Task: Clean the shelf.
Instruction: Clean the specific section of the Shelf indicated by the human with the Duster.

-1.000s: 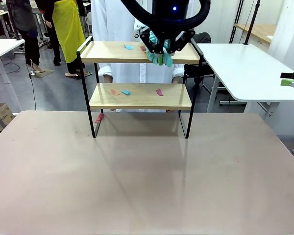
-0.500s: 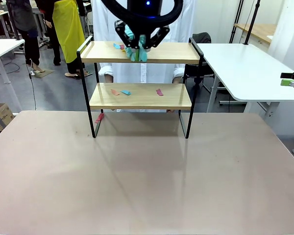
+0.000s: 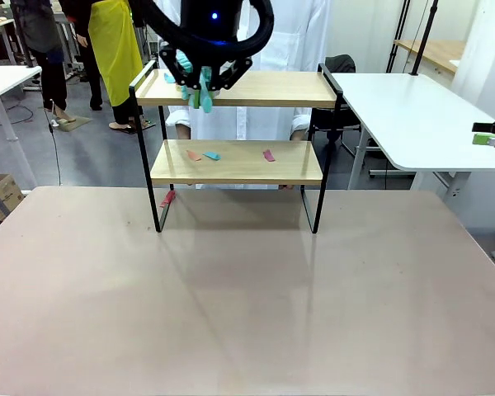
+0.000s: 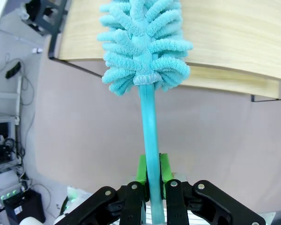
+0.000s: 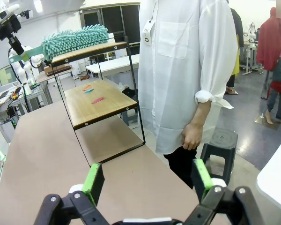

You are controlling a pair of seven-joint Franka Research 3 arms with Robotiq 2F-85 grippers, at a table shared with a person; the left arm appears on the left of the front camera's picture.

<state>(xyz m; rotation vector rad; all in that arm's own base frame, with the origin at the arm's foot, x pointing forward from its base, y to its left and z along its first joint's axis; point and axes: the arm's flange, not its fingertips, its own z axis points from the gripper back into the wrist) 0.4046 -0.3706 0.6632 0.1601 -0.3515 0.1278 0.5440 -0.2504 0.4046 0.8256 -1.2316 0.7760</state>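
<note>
1. The shelf (image 3: pixel 247 171) stands at the far middle of the surface (image 3: pixel 247 305), with two wooden boards in a thin black frame.
2. The left end effector (image 3: pixel 205 81) hangs over the left end of the top board, clamped shut on the handle of a teal duster (image 3: pixel 193 89).
3. In the left wrist view its green pads (image 4: pixel 141 169) press the handle from both sides, and the fluffy head lies over the top board near its left edge.
4. On the lower board lie an orange scrap (image 3: pixel 194 155) and a blue scrap (image 3: pixel 211 155) left of middle, and a red scrap (image 3: pixel 268 155) right of middle.
5. A second red piece (image 3: pixel 167 198) lies on the surface by the shelf's near left leg.
6. The right end effector (image 5: pixel 147 180) sits at the right edge of the scene, well apart from the shelf. Its fingers are spread wide and hold nothing.
7. A person (image 5: pixel 178 70) in a white coat stands just beyond the shelf, with one hand (image 5: pixel 193 136) hanging down.
</note>
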